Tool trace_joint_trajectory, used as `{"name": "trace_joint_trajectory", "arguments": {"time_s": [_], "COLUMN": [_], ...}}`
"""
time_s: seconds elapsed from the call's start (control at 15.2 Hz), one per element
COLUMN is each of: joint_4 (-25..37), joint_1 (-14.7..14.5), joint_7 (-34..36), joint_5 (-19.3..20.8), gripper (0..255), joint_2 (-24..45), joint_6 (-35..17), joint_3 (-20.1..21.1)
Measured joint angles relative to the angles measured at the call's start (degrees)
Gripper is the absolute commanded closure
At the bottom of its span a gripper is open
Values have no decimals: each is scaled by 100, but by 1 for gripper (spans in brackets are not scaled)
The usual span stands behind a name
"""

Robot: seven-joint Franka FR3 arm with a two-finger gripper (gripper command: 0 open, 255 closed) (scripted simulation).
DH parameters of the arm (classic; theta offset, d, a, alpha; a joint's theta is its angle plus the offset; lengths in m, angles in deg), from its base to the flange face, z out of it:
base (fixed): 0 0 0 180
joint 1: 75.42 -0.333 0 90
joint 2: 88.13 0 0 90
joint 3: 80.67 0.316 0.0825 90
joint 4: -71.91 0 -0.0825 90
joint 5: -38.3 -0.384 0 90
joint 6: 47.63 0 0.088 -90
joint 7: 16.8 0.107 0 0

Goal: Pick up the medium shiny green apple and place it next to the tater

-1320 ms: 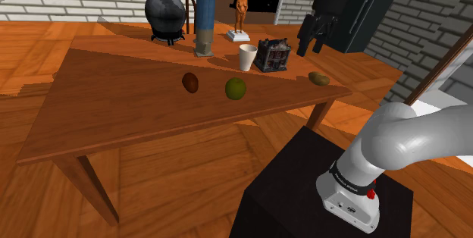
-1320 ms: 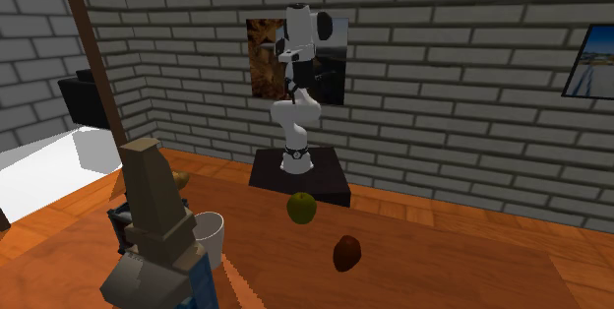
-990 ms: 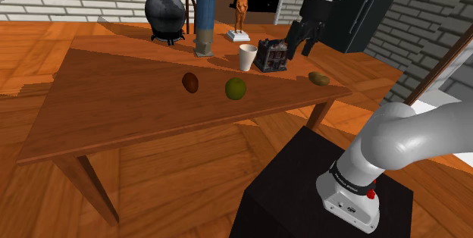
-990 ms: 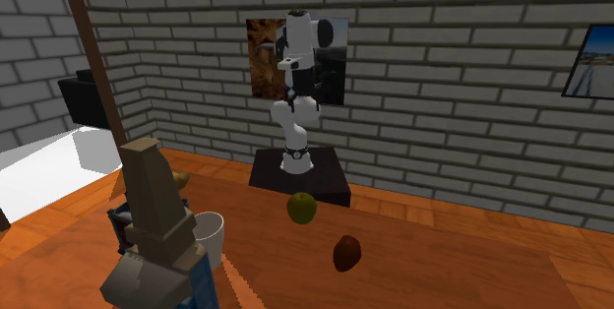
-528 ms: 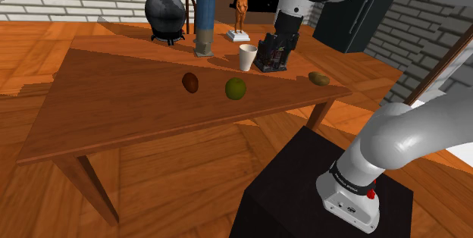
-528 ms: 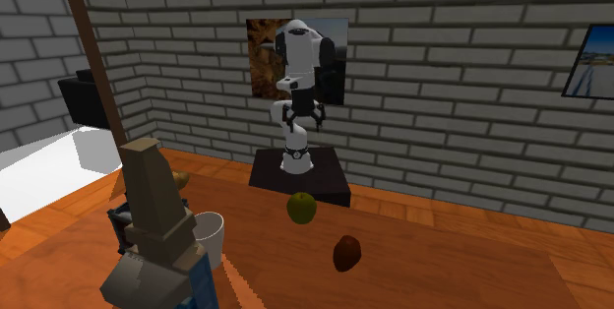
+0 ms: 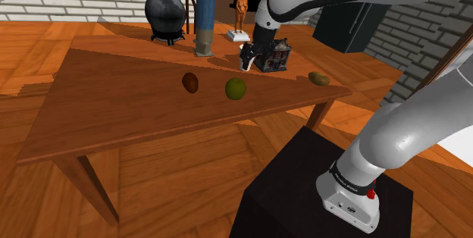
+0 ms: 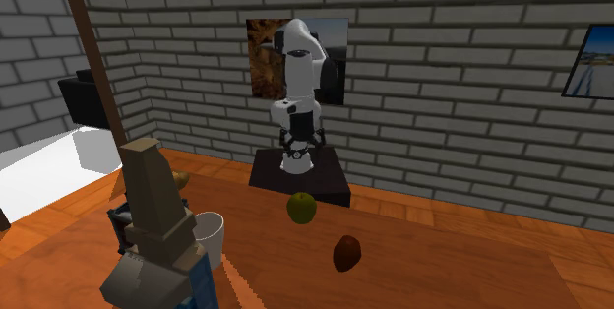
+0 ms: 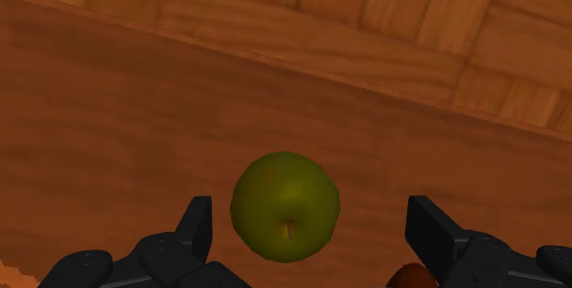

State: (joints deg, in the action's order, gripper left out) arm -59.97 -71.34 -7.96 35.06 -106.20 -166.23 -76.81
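- The shiny round green apple [image 7: 236, 88] lies on the brown wooden tabletop [image 7: 114, 115] — towards its stand-side edge.
- The black jaws hang above it, spread wide, touching nothing.
- A tan oval lump [image 7: 319, 79] — possibly the potato — lies well apart, by the tabletop's corner.

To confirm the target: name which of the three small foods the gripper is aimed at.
The green apple, framed by the open gripper; the dark brown one and the tan one sit off to its sides.
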Motion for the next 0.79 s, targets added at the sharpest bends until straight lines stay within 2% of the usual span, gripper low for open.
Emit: {"name": "trace_joint_trajectory", "arguments": {"time_s": [0.4,0.79], "joint_4": [636,512], "joint_1": [82,83], "joint_7": [151,187], "joint_5": [189,225], "gripper": [0,0], "joint_2": [1248,1554], "joint_6": [-781,-1235], "joint_3": [21,29]}}
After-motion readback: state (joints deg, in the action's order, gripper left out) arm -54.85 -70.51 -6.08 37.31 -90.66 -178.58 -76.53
